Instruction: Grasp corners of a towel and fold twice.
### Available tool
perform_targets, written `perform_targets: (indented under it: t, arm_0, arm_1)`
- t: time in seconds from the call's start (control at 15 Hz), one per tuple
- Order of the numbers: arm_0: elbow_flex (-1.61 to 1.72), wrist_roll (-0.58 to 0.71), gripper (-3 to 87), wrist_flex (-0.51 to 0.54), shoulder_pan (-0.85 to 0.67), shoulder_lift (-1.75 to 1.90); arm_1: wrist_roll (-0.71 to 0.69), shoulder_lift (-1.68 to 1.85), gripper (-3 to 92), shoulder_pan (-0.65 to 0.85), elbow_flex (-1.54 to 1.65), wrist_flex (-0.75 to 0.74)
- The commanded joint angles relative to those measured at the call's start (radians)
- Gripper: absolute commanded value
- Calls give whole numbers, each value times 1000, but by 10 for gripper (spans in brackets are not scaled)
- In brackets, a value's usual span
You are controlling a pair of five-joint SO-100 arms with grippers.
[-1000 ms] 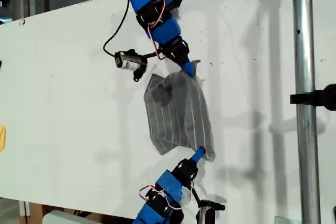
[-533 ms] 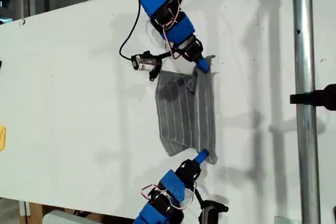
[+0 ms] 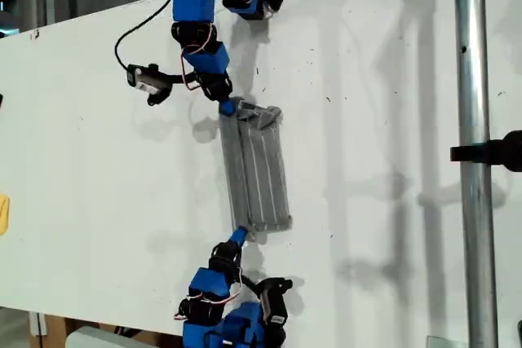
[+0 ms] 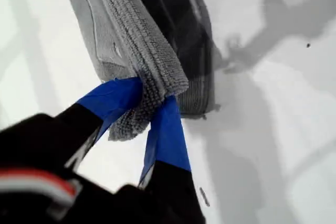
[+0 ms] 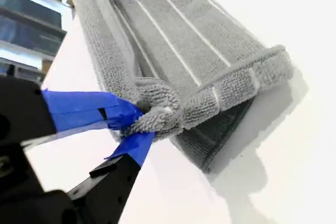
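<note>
White table (image 3: 98, 120), folded towel (image 3: 259, 173) pinched at two corners of the same long edge by both end effectors, metal pole (image 3: 473, 152) well apart

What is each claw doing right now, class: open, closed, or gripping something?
First claw: closed on a towel corner.
Second claw: closed on another towel corner.

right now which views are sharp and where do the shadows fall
Exterior view: sharp and evenly lit, with soft arm shadows across the white table beside the towel. First wrist view: towel weave crisp, my first claw slightly soft, dark shadows on the table beyond. Second wrist view: sharp towel fibres at my second claw, bright washed-out table.
</note>
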Motion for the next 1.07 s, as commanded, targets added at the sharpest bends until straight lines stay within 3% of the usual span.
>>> perform_targets:
  t: [0.0,0.33,0.6,0.73,0.87,1.0]
  arm_0:
    - [2,-23,-29,20,49,95]
    - [170,-276,-29,-374,314,-103]
    - [103,-362,-27,-546,296,-497]
    - [109,-328,-26,-538,235,-494]
    - [21,-333,-26,-362,206,-469]
    - [18,-344,-24,-304,150,-459]
  arm_1:
    - [-11,52,-3,-34,-67,48]
    - [291,-43,-3,-327,60,-92]
    - [370,-215,-3,-324,143,-279]
    - [345,-330,-3,-252,83,-291]
    - [302,-359,-3,-202,20,-281]
    - [276,-393,-3,-173,-28,-276]
